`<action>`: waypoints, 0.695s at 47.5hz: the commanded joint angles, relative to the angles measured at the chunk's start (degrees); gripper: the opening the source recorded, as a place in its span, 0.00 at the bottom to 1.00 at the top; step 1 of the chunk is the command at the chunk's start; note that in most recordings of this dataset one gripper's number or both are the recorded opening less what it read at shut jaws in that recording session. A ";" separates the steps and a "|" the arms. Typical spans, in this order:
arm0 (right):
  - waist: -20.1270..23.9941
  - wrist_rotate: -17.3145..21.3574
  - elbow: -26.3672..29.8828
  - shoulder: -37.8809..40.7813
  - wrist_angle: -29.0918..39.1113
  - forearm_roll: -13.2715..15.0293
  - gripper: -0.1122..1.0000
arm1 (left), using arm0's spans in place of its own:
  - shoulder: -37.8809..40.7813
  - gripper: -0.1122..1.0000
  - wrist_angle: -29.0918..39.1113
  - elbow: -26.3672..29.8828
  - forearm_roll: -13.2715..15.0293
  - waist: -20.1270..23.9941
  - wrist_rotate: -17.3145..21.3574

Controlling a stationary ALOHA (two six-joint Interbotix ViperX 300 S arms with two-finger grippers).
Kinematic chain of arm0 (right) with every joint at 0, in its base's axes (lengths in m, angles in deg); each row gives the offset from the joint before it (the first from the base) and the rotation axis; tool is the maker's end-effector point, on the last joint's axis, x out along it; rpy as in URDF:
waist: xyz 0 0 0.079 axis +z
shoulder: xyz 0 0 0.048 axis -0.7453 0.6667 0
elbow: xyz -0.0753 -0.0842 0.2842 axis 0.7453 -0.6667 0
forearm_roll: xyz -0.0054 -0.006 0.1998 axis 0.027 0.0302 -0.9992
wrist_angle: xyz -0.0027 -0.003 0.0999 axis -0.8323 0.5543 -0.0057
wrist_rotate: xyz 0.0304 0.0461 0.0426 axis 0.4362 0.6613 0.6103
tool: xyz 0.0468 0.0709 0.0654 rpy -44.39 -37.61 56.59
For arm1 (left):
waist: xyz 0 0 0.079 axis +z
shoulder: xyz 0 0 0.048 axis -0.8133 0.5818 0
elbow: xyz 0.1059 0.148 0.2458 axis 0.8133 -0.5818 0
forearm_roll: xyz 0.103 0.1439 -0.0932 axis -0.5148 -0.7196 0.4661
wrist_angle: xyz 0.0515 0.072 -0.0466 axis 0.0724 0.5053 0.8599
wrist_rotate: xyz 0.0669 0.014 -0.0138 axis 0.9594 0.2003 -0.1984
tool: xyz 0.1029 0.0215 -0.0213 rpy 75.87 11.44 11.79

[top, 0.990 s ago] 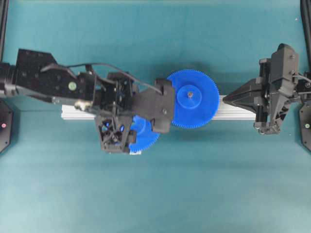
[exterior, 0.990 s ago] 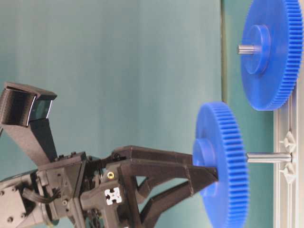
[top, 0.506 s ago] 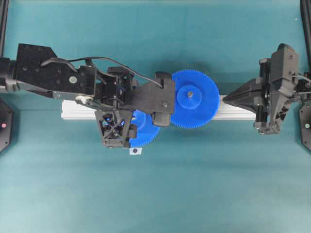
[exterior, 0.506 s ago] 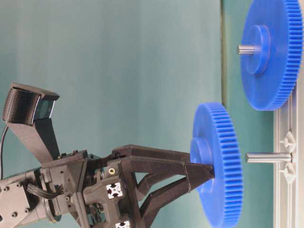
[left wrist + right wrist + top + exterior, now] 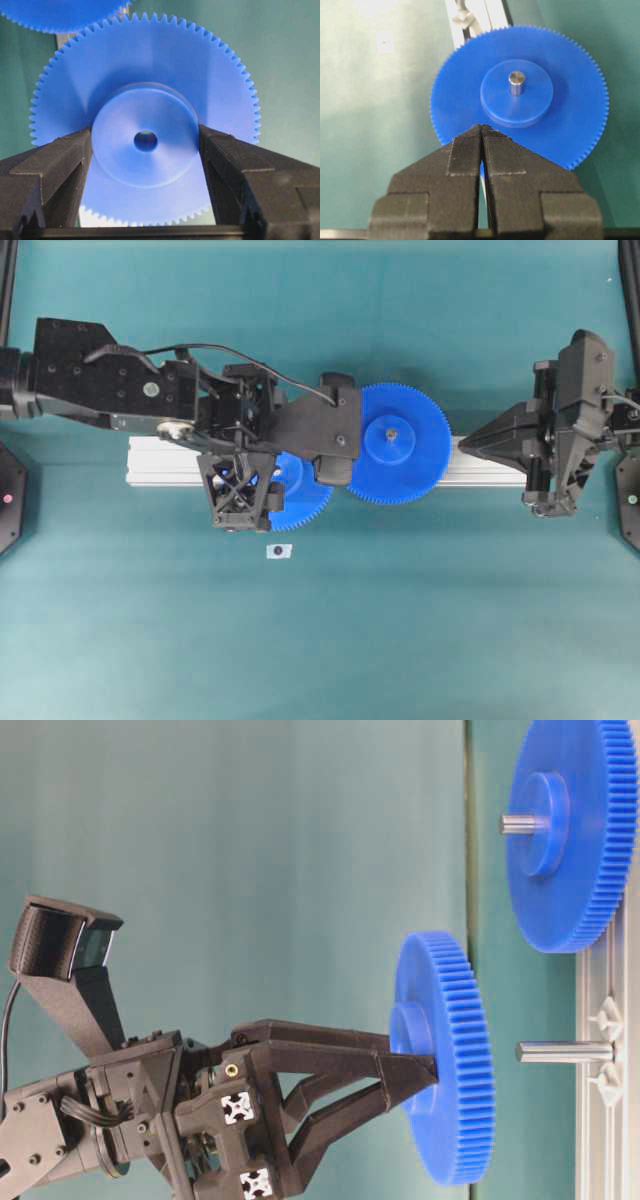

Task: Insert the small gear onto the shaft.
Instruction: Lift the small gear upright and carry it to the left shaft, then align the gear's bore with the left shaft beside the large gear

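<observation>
Left claw (image 5: pixel 145 165) gripped small gear (image 5: pixel 145 120) by hub, clear of shaft (image 5: pixel 565 1051). Right claw (image 5: pixel 481 131) closed, empty. No legible writing.

The small blue plastic fine-toothed gear (image 5: pixel 145 130) has a raised round hub and a dark centre hole; it is held off the counter by its hub, its flat face turned toward the rail. The short silvery-grey metal shaft (image 5: pixel 565 1051) stands bare on its clear faceted base; the gear is near its tip, apart from it.
</observation>
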 commanded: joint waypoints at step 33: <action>0.09 0.53 0.62 -0.18 -0.53 0.09 0.14 | -0.35 0.72 -1.14 0.70 -0.35 3.16 1.76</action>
